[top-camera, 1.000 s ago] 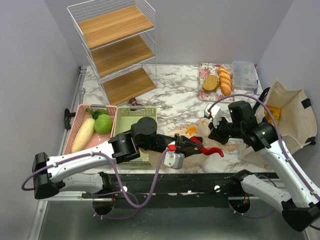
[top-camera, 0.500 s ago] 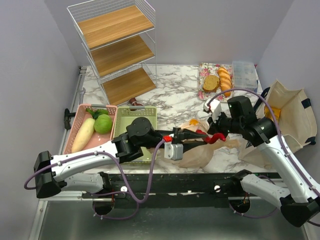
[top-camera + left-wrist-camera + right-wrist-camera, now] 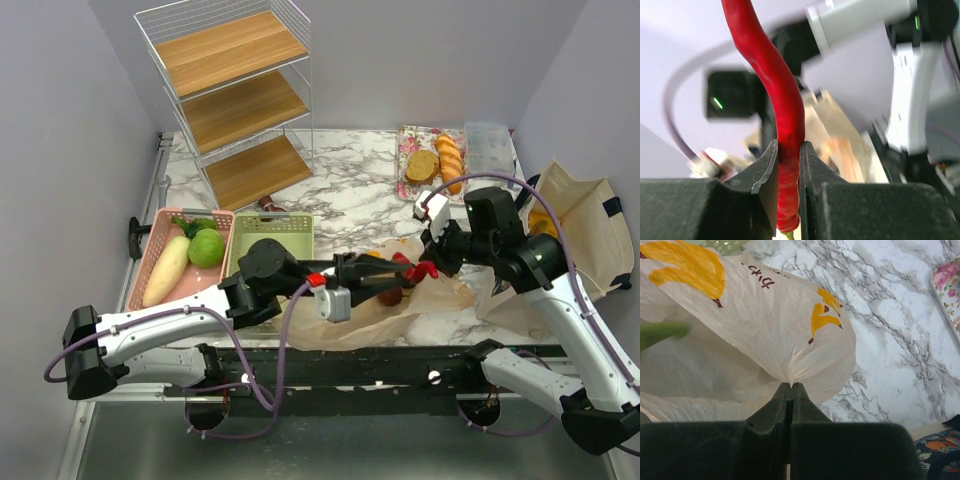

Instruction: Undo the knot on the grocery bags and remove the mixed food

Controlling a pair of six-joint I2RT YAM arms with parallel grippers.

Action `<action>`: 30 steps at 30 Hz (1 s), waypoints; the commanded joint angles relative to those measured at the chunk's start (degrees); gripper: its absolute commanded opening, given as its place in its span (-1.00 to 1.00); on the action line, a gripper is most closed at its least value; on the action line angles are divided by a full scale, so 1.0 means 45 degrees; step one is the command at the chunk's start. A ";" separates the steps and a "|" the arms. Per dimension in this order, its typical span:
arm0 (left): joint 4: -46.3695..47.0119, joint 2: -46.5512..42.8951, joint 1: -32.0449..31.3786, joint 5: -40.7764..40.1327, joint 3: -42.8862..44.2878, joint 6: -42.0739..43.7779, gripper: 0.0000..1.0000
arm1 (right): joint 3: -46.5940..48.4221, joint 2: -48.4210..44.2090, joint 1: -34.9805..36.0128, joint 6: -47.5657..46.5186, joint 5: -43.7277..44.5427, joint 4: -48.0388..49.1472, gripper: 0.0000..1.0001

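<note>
With the left gripper [image 3: 788, 165] clenched on the long red chilli [image 3: 777, 85] above the grocery bag [image 3: 765, 325] at the near edge of the table [image 3: 340, 200], and the right gripper [image 3: 791, 392] pinching that bag's film, lift the chilli straight clear before swinging left

Top cam: high behind arm bases, looks down on whole surface [image 3: 350, 200]. L wrist cam: close, past jaws toward R arm [image 3: 907, 90]. R wrist cam: close on bag [image 3: 755, 325], surface beyond; both in top view.
</note>
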 commanded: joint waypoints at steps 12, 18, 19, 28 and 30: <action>-0.2364 -0.0979 0.1001 -0.3178 0.4906 -0.4100 -1.00 | -0.0317 -0.0093 -0.0030 0.0125 0.0402 0.0153 -0.99; -0.8348 -0.2122 0.5668 -0.1841 0.6843 -0.6222 -1.00 | -0.0599 -0.0371 -0.0029 0.0133 0.0495 0.0427 -0.99; -0.8813 -0.2455 0.6308 -0.1635 0.6765 -0.6016 -1.00 | -0.0620 -0.0418 -0.0029 0.0123 0.0500 0.0408 -0.99; -1.6694 -0.4363 1.3179 -0.1666 0.5456 -0.4450 -1.00 | -0.0713 -0.0626 -0.0033 -0.0073 0.0455 0.0192 -0.99; -1.7912 -0.4254 1.5549 -0.0369 0.4592 -0.3462 -1.00 | -0.0718 -0.0589 -0.0030 -0.0049 0.0341 0.0211 -0.99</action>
